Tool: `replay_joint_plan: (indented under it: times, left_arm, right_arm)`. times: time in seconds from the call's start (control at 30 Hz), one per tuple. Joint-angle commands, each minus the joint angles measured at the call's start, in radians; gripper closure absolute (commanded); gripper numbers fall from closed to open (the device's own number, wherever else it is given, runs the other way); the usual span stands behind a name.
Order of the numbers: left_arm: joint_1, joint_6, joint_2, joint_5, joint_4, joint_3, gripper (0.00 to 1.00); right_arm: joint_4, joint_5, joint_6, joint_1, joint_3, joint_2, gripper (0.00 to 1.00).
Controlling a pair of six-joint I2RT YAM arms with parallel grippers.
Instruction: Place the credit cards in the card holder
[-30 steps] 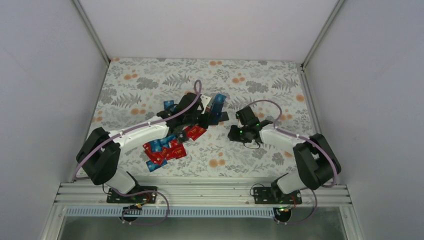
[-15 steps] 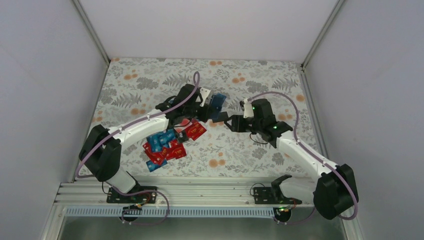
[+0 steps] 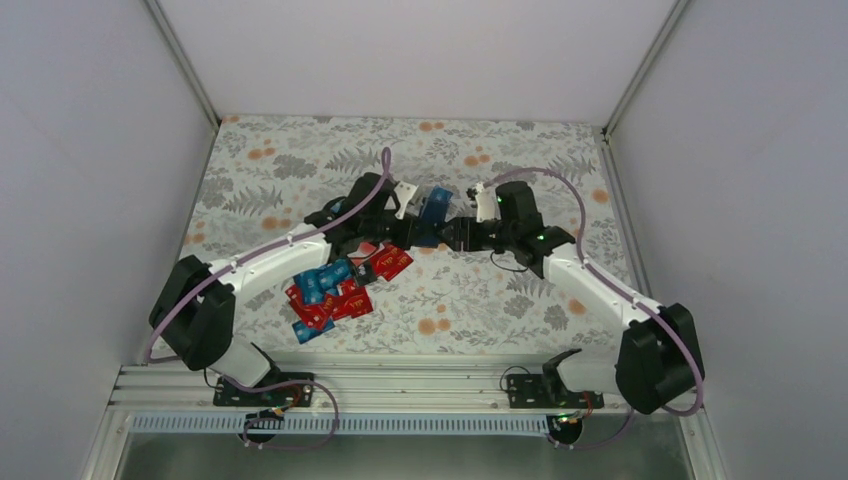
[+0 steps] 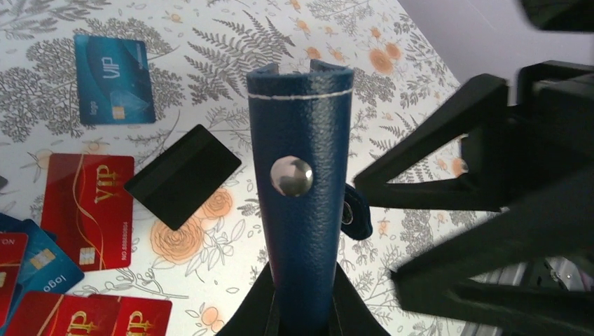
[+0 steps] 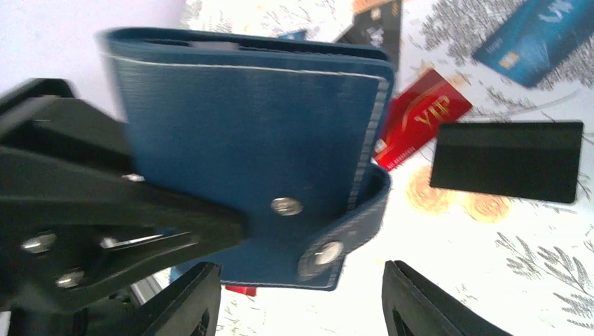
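The navy card holder (image 3: 432, 214) stands upright off the table, folded, with my left gripper (image 4: 305, 311) shut on its lower edge. Its spine and silver snap (image 4: 291, 175) face the left wrist camera. My right gripper (image 5: 301, 301) is open just to the holder's right, its fingers (image 5: 420, 301) on either side of the loose snap tab (image 5: 342, 241) without touching it. Credit cards (image 3: 328, 293), red and blue, lie heaped on the table below the left arm. A black card (image 4: 183, 175), a blue card (image 4: 114, 78) and a red card (image 4: 90, 210) lie singly nearby.
The flowered tablecloth (image 3: 520, 300) covers the table between white walls. More cards lie under the holder: a black card (image 5: 508, 161) and a red card (image 5: 427, 115). Both arms meet at the table's middle, close together.
My right arm has swung up and left from the near right until its gripper reaches the card holder, and its jaws have opened wider. The left gripper keeps its hold on the holder.
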Motion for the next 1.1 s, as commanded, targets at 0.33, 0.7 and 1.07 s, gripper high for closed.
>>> replay_joint_plan:
  times: [0.33, 0.7, 1.07]
  left_arm:
    - [-0.001, -0.095, -0.111, 0.097, 0.127, -0.157, 0.98]
    - [-0.003, -0.109, -0.131, 0.146, 0.218, -0.225, 0.98]
    - [-0.003, -0.138, -0.065, 0.193, 0.281, -0.238, 0.98]
  right_arm:
    - [-0.014, 0.076, -0.002, -0.004, -0.016, 0.069, 0.67]
    - [0.012, 0.026, -0.017, 0.001, -0.046, 0.116, 0.78]
    - [-0.043, 0.066, -0.023, 0.001, -0.094, 0.085, 0.96]
